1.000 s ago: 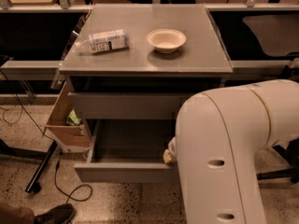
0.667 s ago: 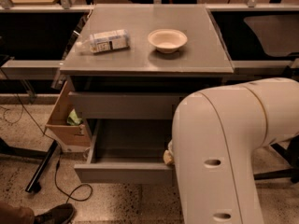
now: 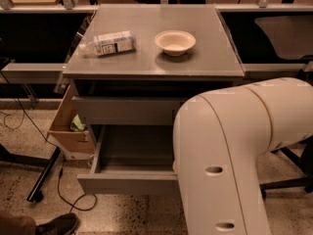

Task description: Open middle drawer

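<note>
Middle drawer point(image 3: 127, 184) stands pulled out. Gripper point(image 3: 174, 166) at its 3 o'clock end, mostly behind arm point(image 3: 230, 151); grip state: cannot tell.

Matt grey metal cabinet point(image 3: 146, 58), on its top smooth off-white paper bowl point(image 3: 175, 42) and glossy plastic bottle point(image 3: 110, 43), under its top matt grey middle drawer point(image 3: 128, 182), beside it brown cardboard box point(image 3: 68, 126), gripper hidden behind glossy cream plastic arm point(image 3: 230, 155)
</note>
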`<state>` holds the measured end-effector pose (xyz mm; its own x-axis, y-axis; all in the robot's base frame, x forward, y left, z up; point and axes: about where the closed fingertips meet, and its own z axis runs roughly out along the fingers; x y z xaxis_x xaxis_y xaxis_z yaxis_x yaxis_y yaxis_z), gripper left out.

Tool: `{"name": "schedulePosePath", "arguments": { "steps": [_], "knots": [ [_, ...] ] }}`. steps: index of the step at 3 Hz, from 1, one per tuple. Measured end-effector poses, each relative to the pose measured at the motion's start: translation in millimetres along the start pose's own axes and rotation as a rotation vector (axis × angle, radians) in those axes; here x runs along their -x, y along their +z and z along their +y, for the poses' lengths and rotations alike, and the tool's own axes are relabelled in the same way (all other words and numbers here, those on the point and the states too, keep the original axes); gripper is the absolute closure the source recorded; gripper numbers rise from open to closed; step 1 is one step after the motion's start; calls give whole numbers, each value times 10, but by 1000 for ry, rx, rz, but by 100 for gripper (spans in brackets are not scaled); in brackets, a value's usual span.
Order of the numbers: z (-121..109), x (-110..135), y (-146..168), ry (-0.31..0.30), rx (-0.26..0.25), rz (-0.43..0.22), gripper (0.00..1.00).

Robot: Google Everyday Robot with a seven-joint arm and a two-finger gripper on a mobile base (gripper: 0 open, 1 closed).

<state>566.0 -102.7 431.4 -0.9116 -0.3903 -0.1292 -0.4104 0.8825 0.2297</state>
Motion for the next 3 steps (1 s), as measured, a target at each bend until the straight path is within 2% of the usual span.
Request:
{"name": "schedulePosePath", "arguments": {
  "steps": [3],
  "knots": [
    [-16,-50,24,-65,-33,14,100]
  ]
}}
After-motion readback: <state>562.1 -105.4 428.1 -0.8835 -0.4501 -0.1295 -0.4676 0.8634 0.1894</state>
